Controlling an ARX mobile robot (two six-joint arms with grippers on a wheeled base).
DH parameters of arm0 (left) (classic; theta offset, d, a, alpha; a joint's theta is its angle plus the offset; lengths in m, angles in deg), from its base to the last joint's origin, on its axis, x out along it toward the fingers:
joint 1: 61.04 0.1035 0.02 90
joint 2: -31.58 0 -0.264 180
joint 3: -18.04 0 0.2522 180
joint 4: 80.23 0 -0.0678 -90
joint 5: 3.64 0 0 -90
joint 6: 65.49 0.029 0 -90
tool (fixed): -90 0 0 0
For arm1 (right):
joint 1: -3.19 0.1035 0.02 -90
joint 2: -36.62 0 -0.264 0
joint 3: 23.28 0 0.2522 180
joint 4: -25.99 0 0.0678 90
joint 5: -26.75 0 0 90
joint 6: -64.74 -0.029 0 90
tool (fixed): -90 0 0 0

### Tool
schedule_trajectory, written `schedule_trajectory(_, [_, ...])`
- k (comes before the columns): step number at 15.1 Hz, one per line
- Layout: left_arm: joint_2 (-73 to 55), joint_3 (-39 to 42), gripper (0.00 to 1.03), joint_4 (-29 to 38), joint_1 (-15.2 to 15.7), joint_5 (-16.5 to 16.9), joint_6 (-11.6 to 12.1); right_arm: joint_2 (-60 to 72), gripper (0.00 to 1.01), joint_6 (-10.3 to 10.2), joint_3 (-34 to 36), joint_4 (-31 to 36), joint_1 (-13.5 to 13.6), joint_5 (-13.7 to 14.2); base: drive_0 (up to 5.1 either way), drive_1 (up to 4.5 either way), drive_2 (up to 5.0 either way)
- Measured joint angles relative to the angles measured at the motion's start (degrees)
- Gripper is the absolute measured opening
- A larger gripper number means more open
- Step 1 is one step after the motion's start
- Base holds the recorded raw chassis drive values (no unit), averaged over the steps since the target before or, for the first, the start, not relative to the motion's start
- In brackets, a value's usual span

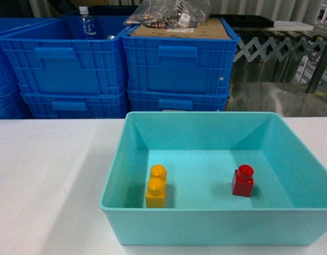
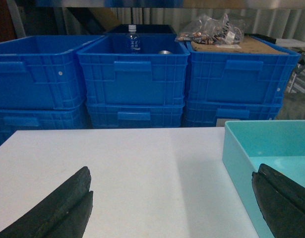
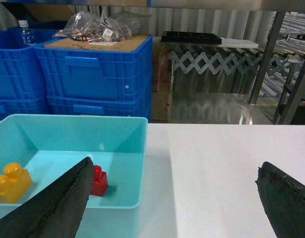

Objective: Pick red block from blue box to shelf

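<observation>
- While the red block stands upright on the floor of the blue box, stud up, it sits toward the 3 o'clock side of that floor in the head view, apart from every wall.
- A yellow two-stud brick stands at the 9 o'clock side of the same floor, well apart from the red block and close to the left wall.
- The blue box rests on the white table, filling the 6 o'clock part of the head view.
- Neither arm shows in the head view.
- The left tool is spread wide: its two dark fingers sit at 7 and 4 o'clock of the left wrist view, with bare table between them and nothing held; the right-hand finger lies over the box's near corner.
- The right tool is also spread wide and holds nothing; its left finger covers part of the box in the right wrist view, with the red block just beside its upper edge, and the other finger is at 4 o'clock over the table.
- Dark blue crates are stacked behind the table at 12 o'clock; one holds a bottle, another carries cardboard and a clear bag of small parts.
- Slim metal posts show at 2 o'clock in the right wrist view; whether they belong to the shelf cannot be told.
</observation>
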Motion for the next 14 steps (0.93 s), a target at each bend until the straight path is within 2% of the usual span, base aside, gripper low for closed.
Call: schedule_trajectory(14, [0.0,0.0,0.98,0.0,0.0,0.0,0.0,0.0,0.98,0.0,0.0,0.0,0.0,0.0,0.0,0.00,0.0])
